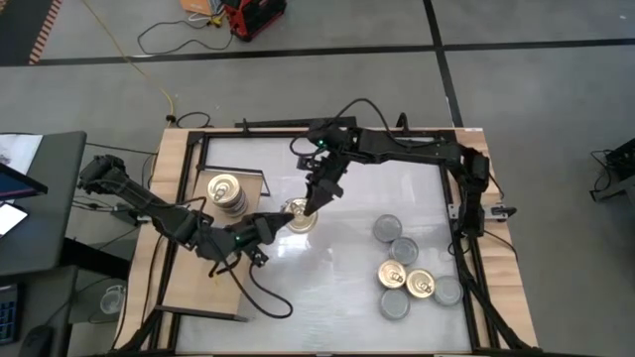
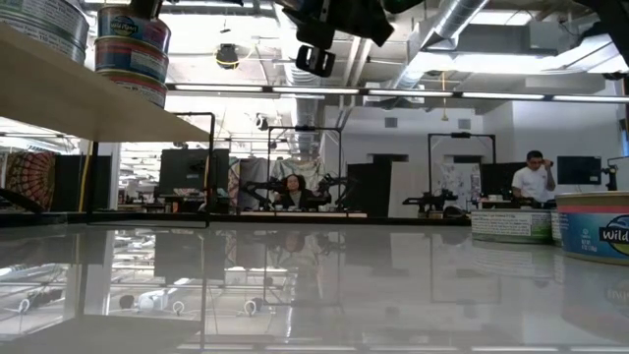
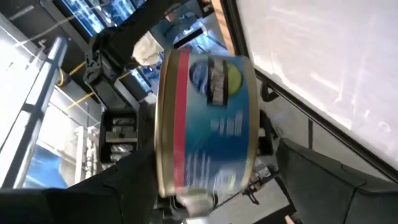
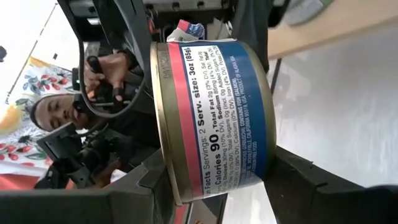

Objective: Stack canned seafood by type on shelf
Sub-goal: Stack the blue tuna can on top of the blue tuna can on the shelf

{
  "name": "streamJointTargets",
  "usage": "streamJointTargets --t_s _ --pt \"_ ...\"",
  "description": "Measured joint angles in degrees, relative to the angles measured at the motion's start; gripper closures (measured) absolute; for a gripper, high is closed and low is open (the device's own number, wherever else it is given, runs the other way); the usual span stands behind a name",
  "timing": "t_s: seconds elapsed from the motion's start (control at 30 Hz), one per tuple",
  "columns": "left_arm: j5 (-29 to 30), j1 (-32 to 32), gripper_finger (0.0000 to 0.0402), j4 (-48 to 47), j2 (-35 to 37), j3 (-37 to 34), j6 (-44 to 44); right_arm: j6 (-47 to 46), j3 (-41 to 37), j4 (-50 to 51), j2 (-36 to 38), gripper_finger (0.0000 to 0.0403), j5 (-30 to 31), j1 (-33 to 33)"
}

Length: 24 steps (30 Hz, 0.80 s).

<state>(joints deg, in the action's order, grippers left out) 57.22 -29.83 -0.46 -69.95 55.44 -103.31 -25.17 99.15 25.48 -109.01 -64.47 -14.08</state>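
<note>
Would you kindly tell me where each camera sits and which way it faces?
High: overhead, straight down; both arms, shelf.
Low: table height, level into the room; an arm overhead.
Left wrist: past the left tool, at the tin.
Right wrist: past the right tool, same tin.
Shared: high and wrist views show that tin between both tools.

The scene is brightly and evenly lit from overhead. Ceiling strip lights (image 2: 295, 90) are mirrored as glare on the glossy white tabletop (image 2: 373, 285), whose near edge is blurred. Soft shadows are cast beneath the arms. Close objects in wrist views are slightly smeared.
</note>
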Motion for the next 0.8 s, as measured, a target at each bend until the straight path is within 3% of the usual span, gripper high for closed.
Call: streamJointTargets --t_s 0.23,0.5,0.8 --pt "-2.06 0.01 0.0112 1.48 -0.02 0.00 -3.39 -2.75 0.00 -4.19 0.00 0.0188 -0.05 0.23" --pt "-2.74 0.03 0.0214 1.26 0.00 0.00 -2.47 -3.46 0.00 -4.42 0.00 0.0185 1.60 0.21" --pt "-2.50 0.08 0.0214 1.19 -0.10 -0.02 0.00 -4.71 0.00 -9.33 0.07 0.0133 5.87 0.18"
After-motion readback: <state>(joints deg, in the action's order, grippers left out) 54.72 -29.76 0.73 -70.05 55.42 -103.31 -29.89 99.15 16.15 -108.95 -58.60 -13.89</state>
